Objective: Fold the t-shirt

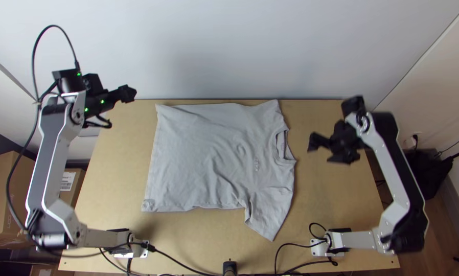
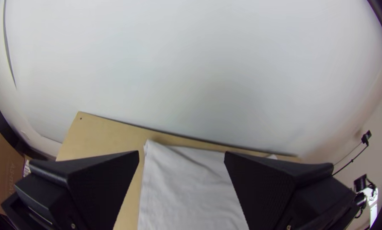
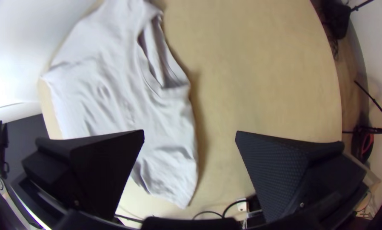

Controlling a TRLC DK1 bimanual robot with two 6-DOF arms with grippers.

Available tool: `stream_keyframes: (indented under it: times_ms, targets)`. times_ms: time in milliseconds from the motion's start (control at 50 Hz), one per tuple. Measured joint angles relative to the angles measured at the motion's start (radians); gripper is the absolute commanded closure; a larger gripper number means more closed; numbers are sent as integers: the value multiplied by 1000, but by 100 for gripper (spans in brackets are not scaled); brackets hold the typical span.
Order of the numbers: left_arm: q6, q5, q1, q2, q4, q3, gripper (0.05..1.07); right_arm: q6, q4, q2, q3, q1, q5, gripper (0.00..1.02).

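1. The place looks like a robotics workspace; whether within a lab or a home cannot be told.
2. Robot arms stand at 7 o'clock and 5 o'clock on a plain wooden table, with black cables near 6 o'clock.
3. A bare white wall rises at 12 o'clock.
4. Cardboard boxes sit toward 8 o'clock, and brown flooring shows at 4 o'clock.

The shirt is coloured light grey and marked with pale print. Tan is seen on the table, white on the wall, brown on the boxes, black on the cables. The black fingers are finely patterned.
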Motion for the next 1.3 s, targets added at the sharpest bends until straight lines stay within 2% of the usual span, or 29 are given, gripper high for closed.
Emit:
stream_keyframes:
  times_ms: [100,200,260,400,520,660,900,960,1060,1140,1260,1300]
  targets:
    - [23,2,0,-128,-32,-105,11,-9,57,-129,-244,0,-3,10]
    - [42,2,2,-245,-70,-205,11,-16,91,-235,-402,17,-8,12]
    - [54,2,2,-306,-100,-248,11,-16,103,-273,-464,45,-13,12]
    - [66,2,2,-437,-146,-338,11,-16,160,-308,-577,122,-29,25]
    - [68,2,2,-510,-180,-377,11,-15,240,-307,-657,170,-37,25]
    - [71,1,3,-558,-215,-391,11,-16,303,-275,-695,196,-125,25]
    - [113,1,50,-629,-280,-416,11,-17,410,-183,-719,210,-198,26]
    - [121,1,56,-646,-292,-426,11,-21,423,-153,-719,215,-225,39]
    - [139,1,62,-657,-313,-427,11,-27,464,-116,-729,217,-235,67]
    - [159,1,63,-658,-336,-427,11,-27,483,-106,-741,227,-235,80]
    - [214,1,63,-658,-398,-427,11,-27,491,-105,-745,250,-235,79]
    - [235,1,64,-658,-408,-427,11,-28,491,-105,-745,251,-236,68]
